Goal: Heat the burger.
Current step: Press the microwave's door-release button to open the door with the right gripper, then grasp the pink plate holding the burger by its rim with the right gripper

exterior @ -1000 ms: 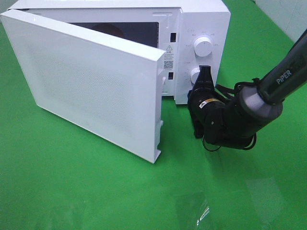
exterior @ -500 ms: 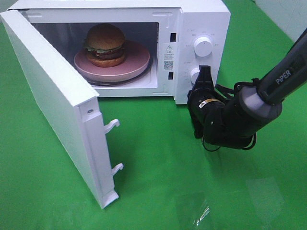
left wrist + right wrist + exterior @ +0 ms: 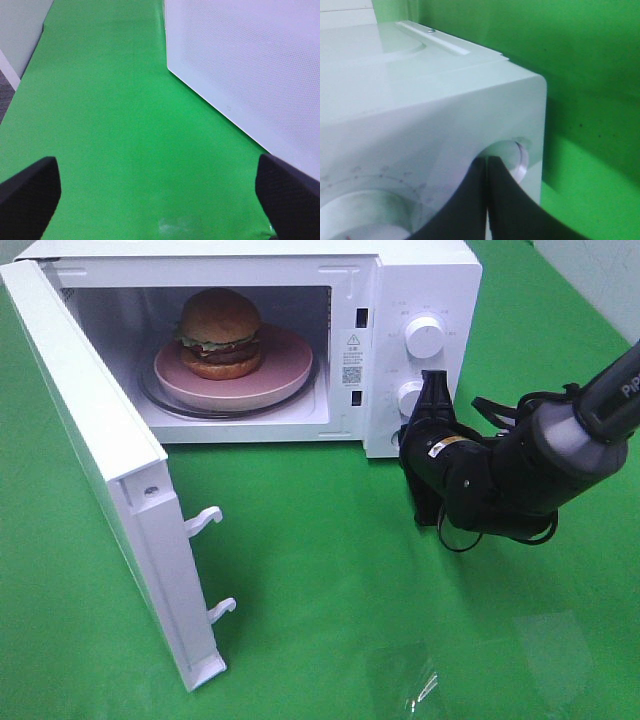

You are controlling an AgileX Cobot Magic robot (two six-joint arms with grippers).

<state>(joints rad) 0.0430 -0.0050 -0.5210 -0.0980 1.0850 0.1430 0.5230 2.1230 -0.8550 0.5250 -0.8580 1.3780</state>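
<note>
Green cloth covers the desk (image 3: pixel 320 570) you are working on, and the white microwave (image 3: pixel 420 270) stands at its far side with the door (image 3: pixel 90 440) swung wide open toward the left. Your burger (image 3: pixel 220 332) is inside the cavity, upright on the pink plate (image 3: pixel 285 370), a little left of the plate's middle. The plate in turn rests on the glass turntable (image 3: pixel 160 400). Bun, lettuce and patty are all in plain sight through the opening. Two white latch hooks (image 3: pixel 205 520) stick out of the door's free edge, one above the other.

Your right fingers (image 3: pixel 432 390) are pressed together with nothing between them. They point up at the control panel, with their tips right at the lower knob (image 3: pixel 409 397). The upper knob (image 3: pixel 425 337) sits clear above them. From the right wrist camera you see the same closed pair (image 3: pixel 470 200) lying across the panel, the tips overlapping the rim of that lower knob (image 3: pixel 512 155). Whether they actually press on it you cannot tell from either view.

Your left fingers (image 3: pixel 30 195) are spread as wide as they go and hold nothing. The high camera does not show them. In the left wrist view they hang over bare green desk (image 3: pixel 110 125), with the dotted outer face of the door (image 3: pixel 250 65) just beside them, and they touch neither.
</note>
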